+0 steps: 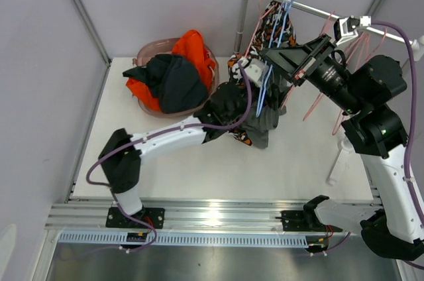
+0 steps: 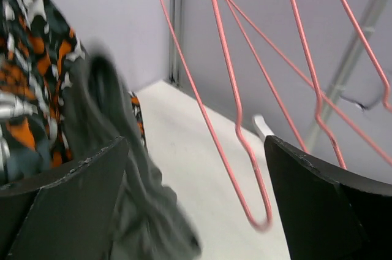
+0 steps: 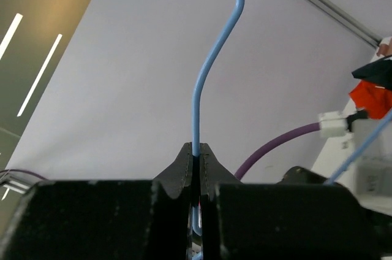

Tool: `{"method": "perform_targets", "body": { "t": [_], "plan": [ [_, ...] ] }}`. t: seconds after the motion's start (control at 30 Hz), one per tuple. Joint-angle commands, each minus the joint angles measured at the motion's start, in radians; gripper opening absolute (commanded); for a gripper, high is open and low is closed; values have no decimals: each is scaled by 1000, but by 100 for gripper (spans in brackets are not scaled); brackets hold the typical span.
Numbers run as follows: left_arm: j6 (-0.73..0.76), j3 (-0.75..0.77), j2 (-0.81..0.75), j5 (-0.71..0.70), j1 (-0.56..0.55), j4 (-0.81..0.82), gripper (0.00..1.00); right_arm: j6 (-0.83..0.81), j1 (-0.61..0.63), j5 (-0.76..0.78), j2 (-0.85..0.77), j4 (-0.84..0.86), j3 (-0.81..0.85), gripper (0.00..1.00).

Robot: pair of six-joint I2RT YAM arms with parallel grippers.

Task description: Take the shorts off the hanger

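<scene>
The right fingers [image 3: 177, 171] clamp the blue hanger [image 3: 195, 119]. The left fingers [image 2: 73, 192] gape beside the shorts [image 1: 255, 132], which hang from it above the table [image 1: 199, 168]. Likely next: pinch the fabric and pull it free.

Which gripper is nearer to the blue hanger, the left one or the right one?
Right. The right gripper is shut on the blue hanger, clamping its wire. The left gripper is open, beside the hanging patterned shorts.
</scene>
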Motion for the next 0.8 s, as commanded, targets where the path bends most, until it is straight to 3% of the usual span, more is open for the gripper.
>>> {"method": "perform_targets", "body": {
  "t": [0.0, 0.23, 0.5, 0.77],
  "plan": [
    [27, 148, 121, 8, 31, 41, 99, 1, 7, -26, -33, 57, 57, 0],
    [-4, 423, 358, 1, 90, -76, 99, 3, 9, -46, -65, 24, 53, 0],
    [-45, 314, 411, -74, 94, -84, 99, -74, 7, -37, -60, -22, 28, 0],
    [-131, 225, 483, -19, 93, -93, 94, -118, 7, -13, -60, -32, -9, 0]
  ]
}}
